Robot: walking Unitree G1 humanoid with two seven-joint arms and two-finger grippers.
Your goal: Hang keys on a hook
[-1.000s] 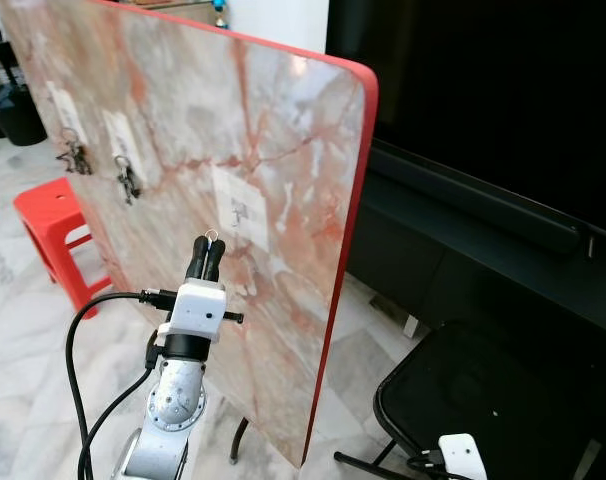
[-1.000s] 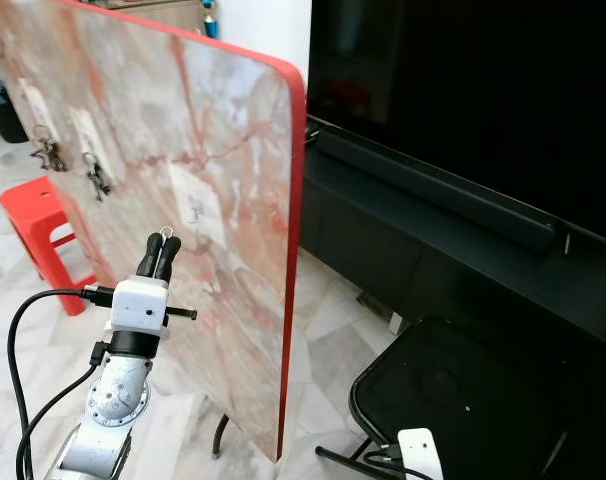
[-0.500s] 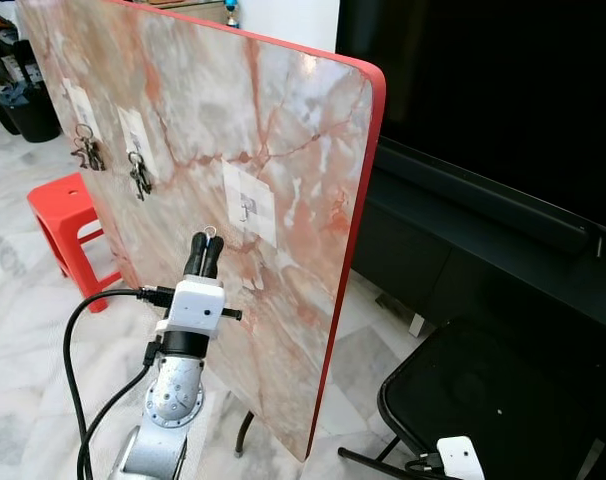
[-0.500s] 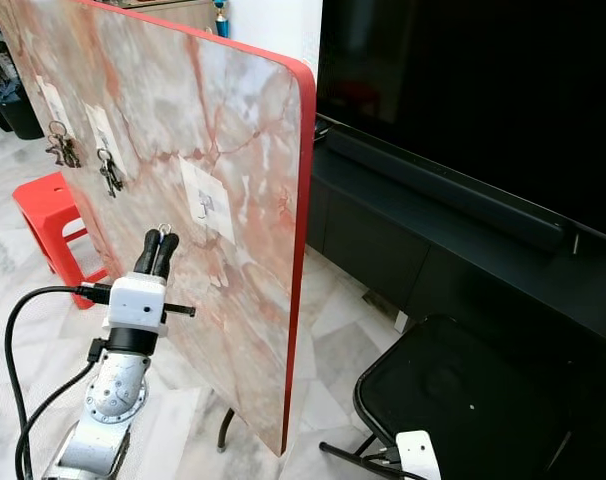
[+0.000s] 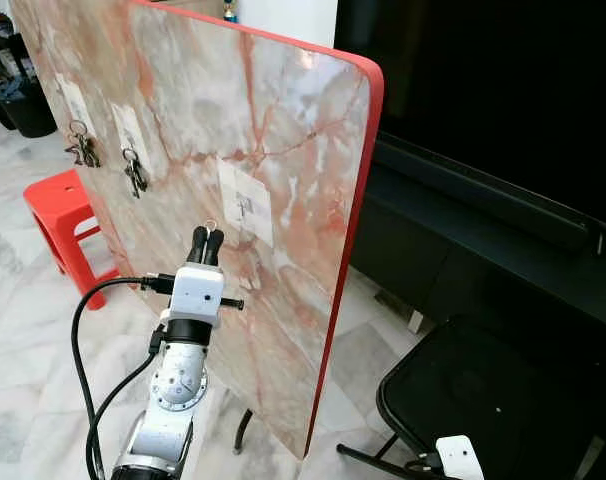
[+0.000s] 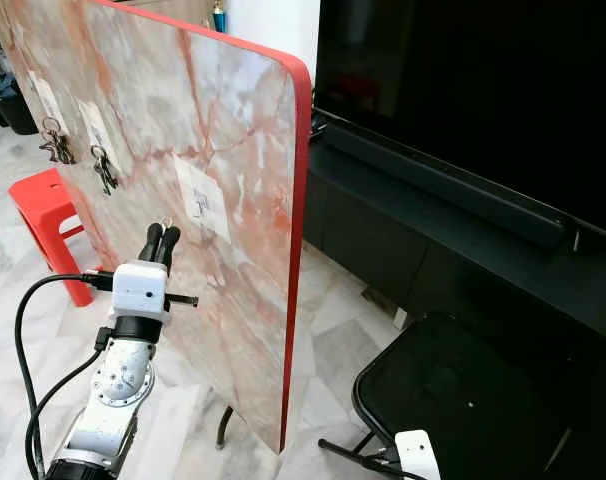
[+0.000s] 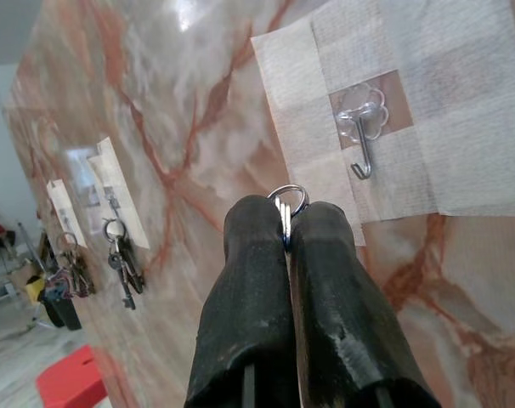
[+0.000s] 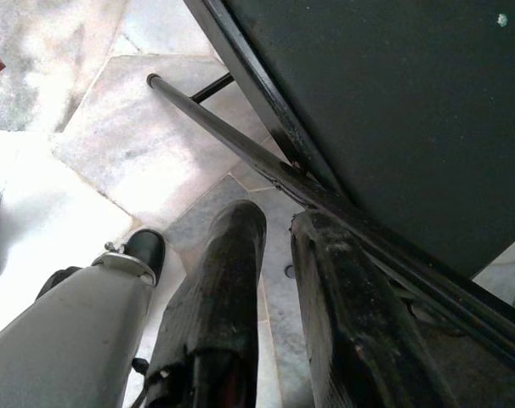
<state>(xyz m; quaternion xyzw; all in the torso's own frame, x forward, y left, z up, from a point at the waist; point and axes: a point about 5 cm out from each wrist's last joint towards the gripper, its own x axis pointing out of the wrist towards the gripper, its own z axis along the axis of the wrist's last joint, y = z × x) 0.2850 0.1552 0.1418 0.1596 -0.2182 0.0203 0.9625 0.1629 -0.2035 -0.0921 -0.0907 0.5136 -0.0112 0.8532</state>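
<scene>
I take the marbled board [image 5: 283, 120] as my landmark. At its far left end two bunches of keys [image 5: 80, 148] and [image 5: 133, 172] already hang from taped hooks, so those places are taken. Nearer the red edge sits a third white patch with a clear, empty hook [image 7: 361, 140]; that, I judge, is my target.

My left pincer [image 5: 208, 243] is raised in front of the board, just below and to the left of that hook, its two black fingers [image 7: 325, 280] clenched on the key ring [image 7: 287, 200], whose silver loop pokes out above the tips. The ring is near the hook but apart from it, not yet over the prong.

So the carrying looks done; what is left, as I reckon it, is lifting the loop over the prong, lowering it on and letting go.

My right pincer [image 8: 270, 255] hangs idle low beside the black chair [image 5: 483, 400], to the right of the board, fingers slightly apart and holding nothing.
</scene>
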